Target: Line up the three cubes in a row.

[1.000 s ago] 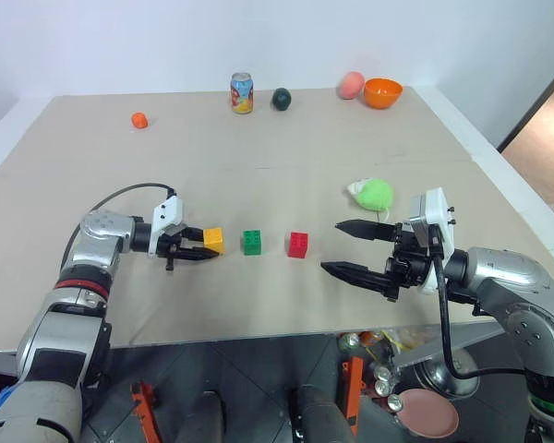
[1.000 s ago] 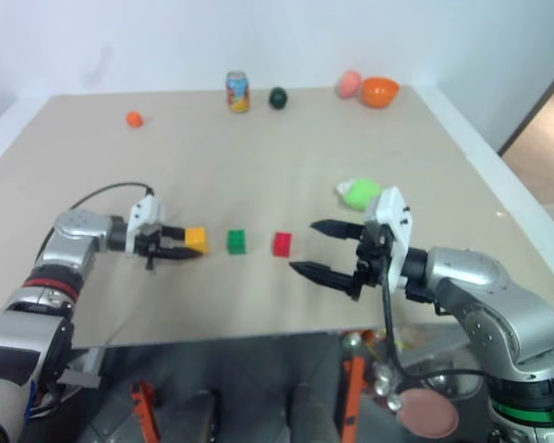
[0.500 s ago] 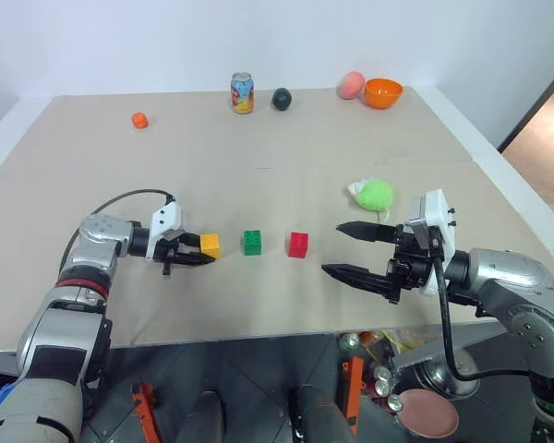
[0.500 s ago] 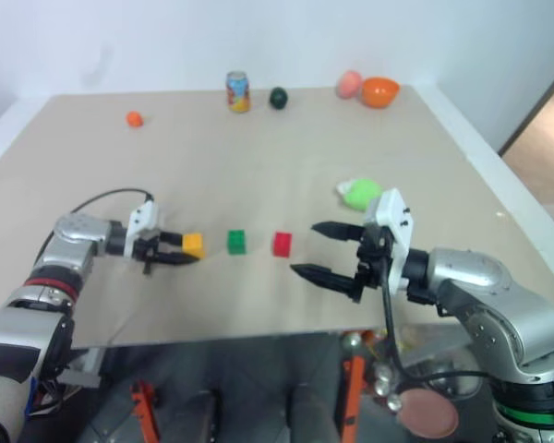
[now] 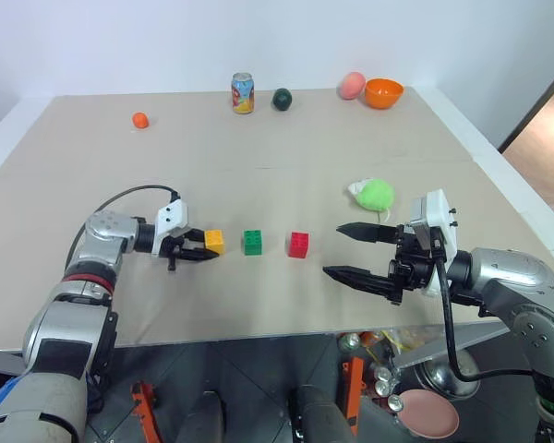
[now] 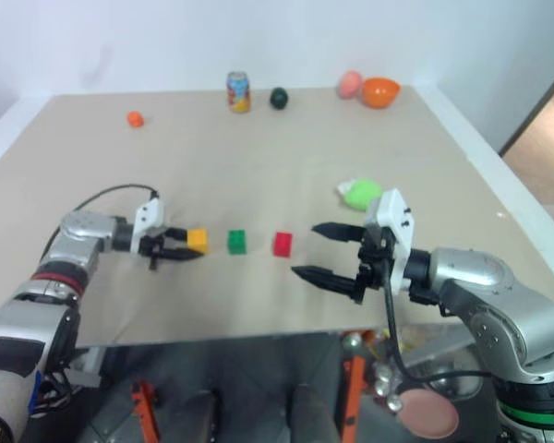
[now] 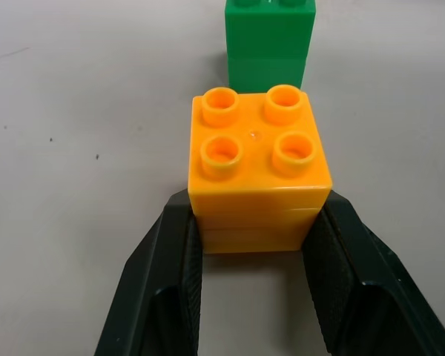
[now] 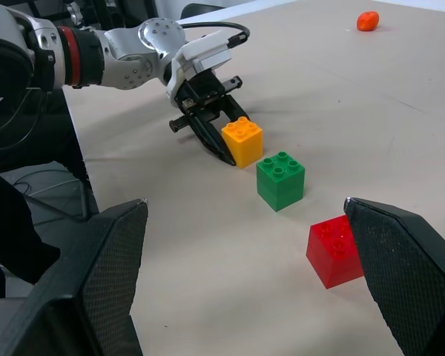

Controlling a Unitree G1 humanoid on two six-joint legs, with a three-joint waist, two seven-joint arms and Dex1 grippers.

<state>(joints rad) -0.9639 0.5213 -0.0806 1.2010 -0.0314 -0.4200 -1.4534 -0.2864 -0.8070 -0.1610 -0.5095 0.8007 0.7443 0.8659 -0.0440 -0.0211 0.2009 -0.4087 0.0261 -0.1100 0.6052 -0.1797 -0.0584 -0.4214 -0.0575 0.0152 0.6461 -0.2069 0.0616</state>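
Observation:
Three studded cubes stand in a row on the tan table (image 5: 258,175): yellow-orange (image 5: 213,241), green (image 5: 252,242), red (image 5: 298,244). My left gripper (image 5: 206,250) reaches in from the left and is shut on the yellow-orange cube (image 7: 258,174). Its black fingers (image 7: 174,252) press the cube's two sides, and the cube rests on the table. The green cube (image 7: 270,37) stands just beyond it with a small gap. My right gripper (image 5: 332,249) hovers to the right of the red cube (image 8: 335,251), open wide and holding nothing.
A fuzzy green and white plush (image 5: 373,194) lies behind my right gripper. Along the far edge stand a drink can (image 5: 242,93), a dark ball (image 5: 281,98), a pink object (image 5: 351,85) and an orange bowl (image 5: 383,92). A small orange ball (image 5: 140,120) lies far left.

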